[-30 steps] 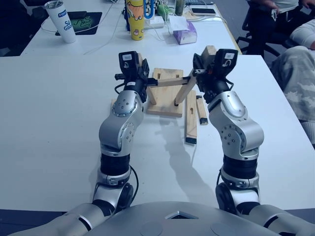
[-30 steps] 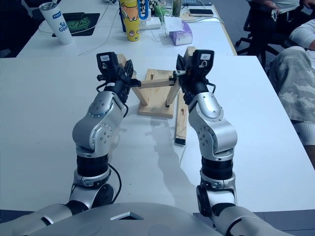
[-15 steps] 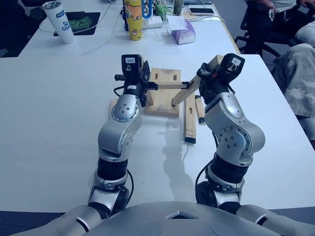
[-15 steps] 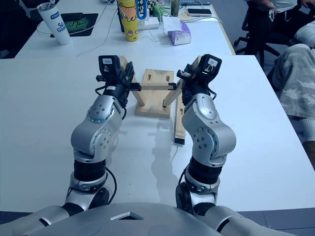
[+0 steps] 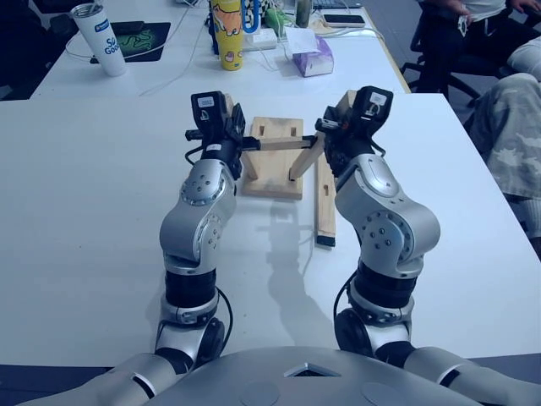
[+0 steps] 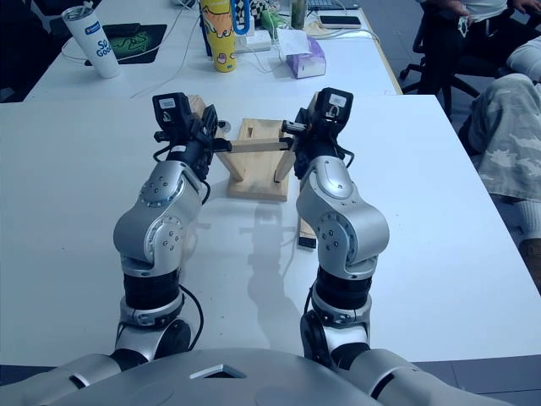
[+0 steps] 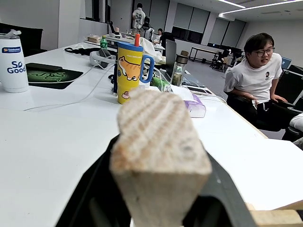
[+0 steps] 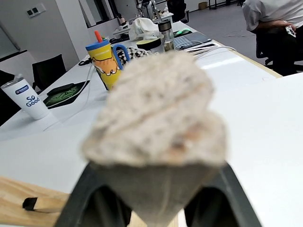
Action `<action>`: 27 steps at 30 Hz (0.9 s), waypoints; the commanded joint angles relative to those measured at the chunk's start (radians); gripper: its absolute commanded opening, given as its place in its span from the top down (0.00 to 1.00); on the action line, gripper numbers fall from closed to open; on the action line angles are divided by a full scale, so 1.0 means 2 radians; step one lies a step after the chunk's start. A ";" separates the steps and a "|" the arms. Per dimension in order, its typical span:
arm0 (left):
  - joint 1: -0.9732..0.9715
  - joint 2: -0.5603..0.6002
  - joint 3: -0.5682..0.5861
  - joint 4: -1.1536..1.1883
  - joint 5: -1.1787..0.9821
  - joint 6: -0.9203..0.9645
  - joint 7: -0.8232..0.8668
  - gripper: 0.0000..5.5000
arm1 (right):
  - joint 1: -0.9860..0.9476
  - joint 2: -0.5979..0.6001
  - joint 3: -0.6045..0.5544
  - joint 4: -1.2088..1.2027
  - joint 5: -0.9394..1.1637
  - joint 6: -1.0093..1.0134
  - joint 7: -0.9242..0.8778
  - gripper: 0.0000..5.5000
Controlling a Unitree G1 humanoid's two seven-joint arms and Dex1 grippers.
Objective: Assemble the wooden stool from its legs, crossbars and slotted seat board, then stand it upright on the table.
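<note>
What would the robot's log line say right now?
left gripper: shut on left leg | right gripper: shut on right leg | crossbar: spans legs, above board | sticks: right of board

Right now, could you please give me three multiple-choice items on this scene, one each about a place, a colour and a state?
1. Where is the loose wooden bar?
A) flat on the table, right of the seat board
B) on top of the seat board
C) standing on end

2. What colour is the cup with the handle?
A) red
B) yellow
C) green

3. How are the left fingers?
A) open, empty
B) shut on nothing
C) shut on a wooden leg

Answers: 1 A, it lies along the board's right side; 2 B, its body is yellow; 3 C, the leg's end sits clamped between them.
</note>
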 commanded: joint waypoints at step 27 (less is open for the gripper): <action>0.008 -0.031 -0.075 0.045 0.006 -0.057 -0.037 0.81 | 0.013 0.005 0.046 0.183 0.022 0.105 0.151 0.81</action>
